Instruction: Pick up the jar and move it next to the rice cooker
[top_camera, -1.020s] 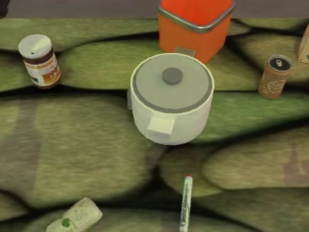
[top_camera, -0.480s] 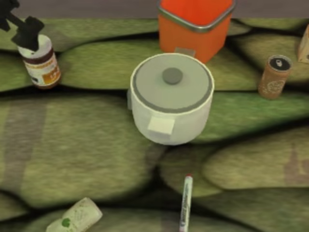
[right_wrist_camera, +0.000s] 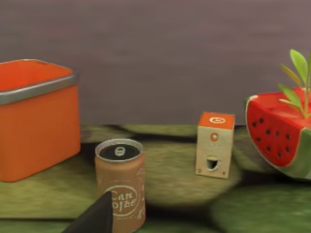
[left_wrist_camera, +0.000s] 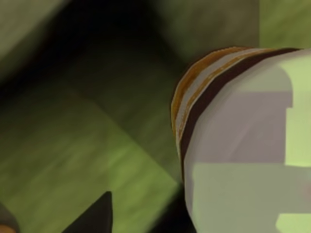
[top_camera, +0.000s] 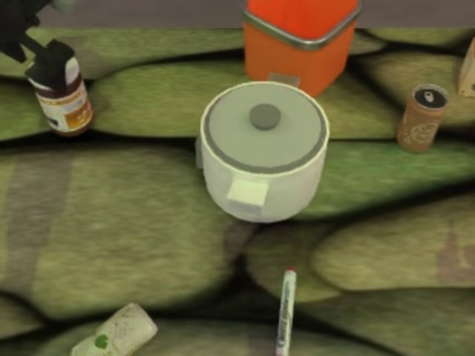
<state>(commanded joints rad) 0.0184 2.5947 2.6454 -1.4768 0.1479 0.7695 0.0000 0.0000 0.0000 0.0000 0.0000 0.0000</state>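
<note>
— Where is the jar (top_camera: pixel 65 100)?
— Upright at the table's far left, well apart from the rice cooker (top_camera: pixel 263 150) in the middle.
— And the left gripper (top_camera: pixel 41 55)?
— Right over the jar's white lid; whether its fingers are apart or closed cannot be told.
— The right gripper?
— Out of the top view.
</note>
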